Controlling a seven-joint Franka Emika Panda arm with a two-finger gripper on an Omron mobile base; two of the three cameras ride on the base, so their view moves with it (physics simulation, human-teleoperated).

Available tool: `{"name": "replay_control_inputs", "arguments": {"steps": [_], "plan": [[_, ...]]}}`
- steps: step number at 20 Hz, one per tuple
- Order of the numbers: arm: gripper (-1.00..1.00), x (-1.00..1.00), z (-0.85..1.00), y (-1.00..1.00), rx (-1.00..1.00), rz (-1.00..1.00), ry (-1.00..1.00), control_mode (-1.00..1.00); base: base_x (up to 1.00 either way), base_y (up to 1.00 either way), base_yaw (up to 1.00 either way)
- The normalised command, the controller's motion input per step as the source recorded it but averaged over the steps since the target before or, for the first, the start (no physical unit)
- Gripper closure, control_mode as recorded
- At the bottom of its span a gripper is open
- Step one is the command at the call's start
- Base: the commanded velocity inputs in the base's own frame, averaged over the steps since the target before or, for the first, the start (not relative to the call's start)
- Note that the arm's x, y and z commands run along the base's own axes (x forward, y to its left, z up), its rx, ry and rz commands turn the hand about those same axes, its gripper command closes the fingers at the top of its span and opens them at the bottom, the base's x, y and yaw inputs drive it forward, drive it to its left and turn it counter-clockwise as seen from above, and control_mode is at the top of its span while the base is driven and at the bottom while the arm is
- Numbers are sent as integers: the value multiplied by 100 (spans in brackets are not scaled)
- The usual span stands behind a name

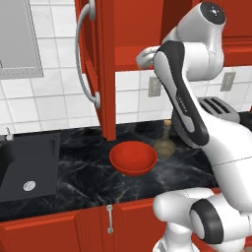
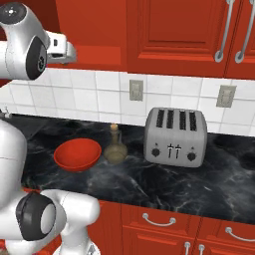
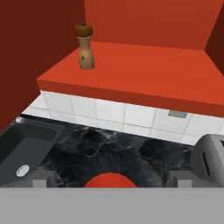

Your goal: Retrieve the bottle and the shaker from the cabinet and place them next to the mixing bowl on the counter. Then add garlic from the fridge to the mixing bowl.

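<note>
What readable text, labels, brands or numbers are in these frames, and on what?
None can be read.
Arm link: a small dark mark runs along the black cover, too blurred to read.
Toaster: knobs and levers on its front, no lettering visible.
Bottle, mixing bowl and shaker: plain, no labels.
Wall outlets: no markings.

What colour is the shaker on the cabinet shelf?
Light wood-brown body with a darker brown knob on top; the shaker shows best in the hand view.
</note>
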Motion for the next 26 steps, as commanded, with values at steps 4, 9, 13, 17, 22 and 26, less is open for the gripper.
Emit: {"name": "replay_control_inputs", "arguments": {"steps": [4,9,13,17,22,26], "plan": [[-100,60,5,0,4,18,-9,-100,0,0,0],[-100,78,-1,12,0,34,-3,-100,0,0,0],[-100,72,1,11,-2,17,1,-100,0,0,0],[-100,57,-7,29,-1,-2,1,-100,0,0,0],[-100,13,-8,15,0,-4,-3,-100,0,0,0],[-100,28,-14,1,0,0,0,-100,0,0,0]]}}
